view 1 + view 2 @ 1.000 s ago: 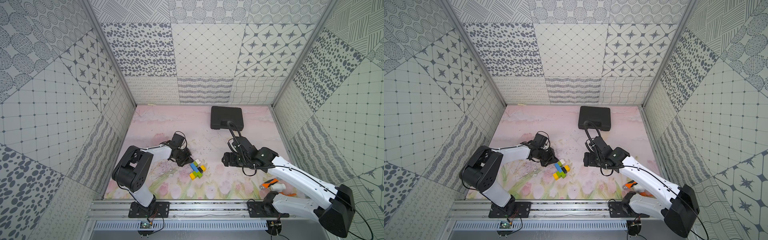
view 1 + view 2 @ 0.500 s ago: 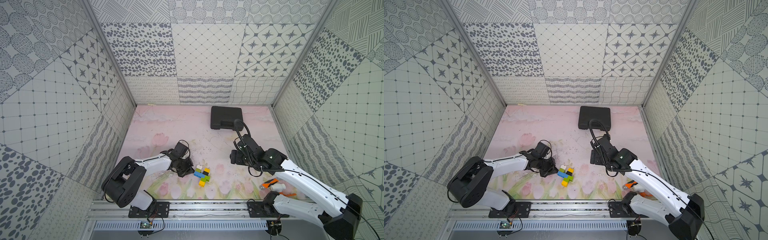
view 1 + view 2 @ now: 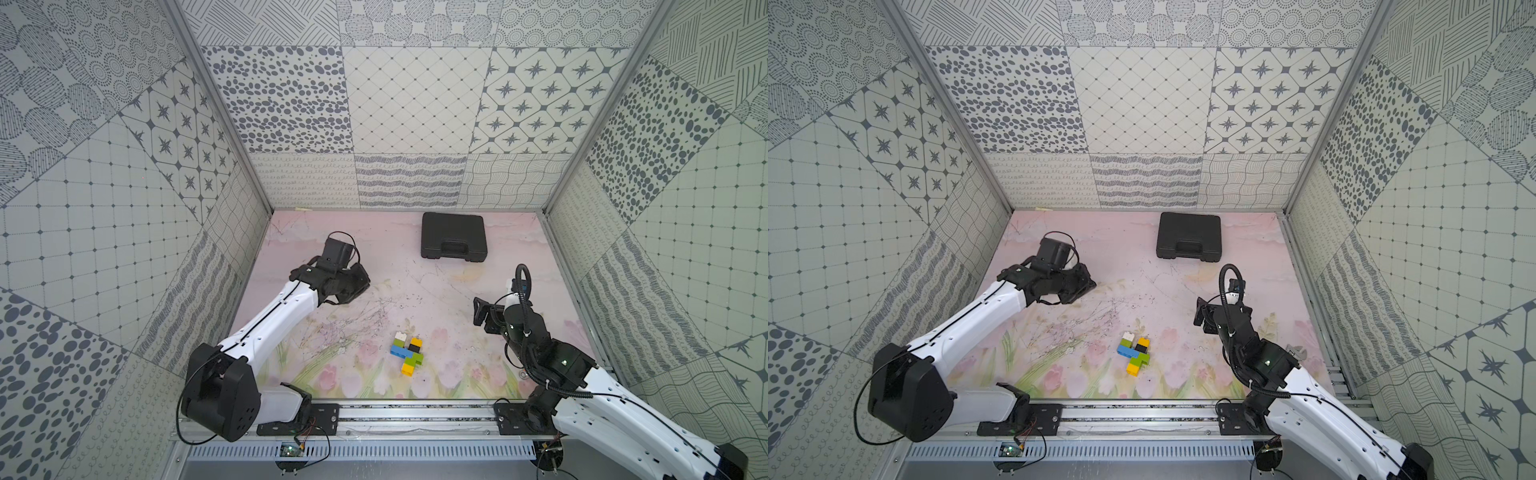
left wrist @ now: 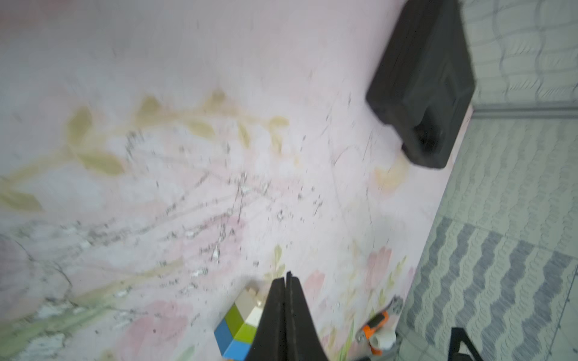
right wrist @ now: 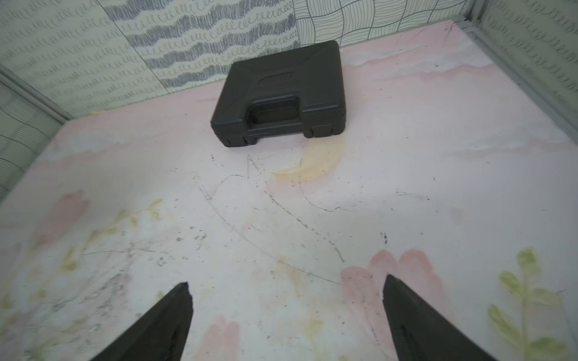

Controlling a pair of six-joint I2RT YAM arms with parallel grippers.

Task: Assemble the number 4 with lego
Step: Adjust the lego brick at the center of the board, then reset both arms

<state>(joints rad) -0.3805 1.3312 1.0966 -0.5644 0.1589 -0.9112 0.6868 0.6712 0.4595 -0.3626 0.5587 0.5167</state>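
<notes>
The number 4 [image 3: 408, 352] lies flat on the table [image 3: 415, 282].

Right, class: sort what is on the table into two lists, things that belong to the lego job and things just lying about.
Belongs to the job:
number 4, made of joined lego bricks

Just lying about:
black case
orange-handled wrench

Top views high, looking steeply down, wrist views low and close, both catching black case [image 5: 278, 90]

Left arm [image 3: 274, 320], right arm [image 3: 623, 415] now back from the number 4 [image 3: 408, 356]
</notes>
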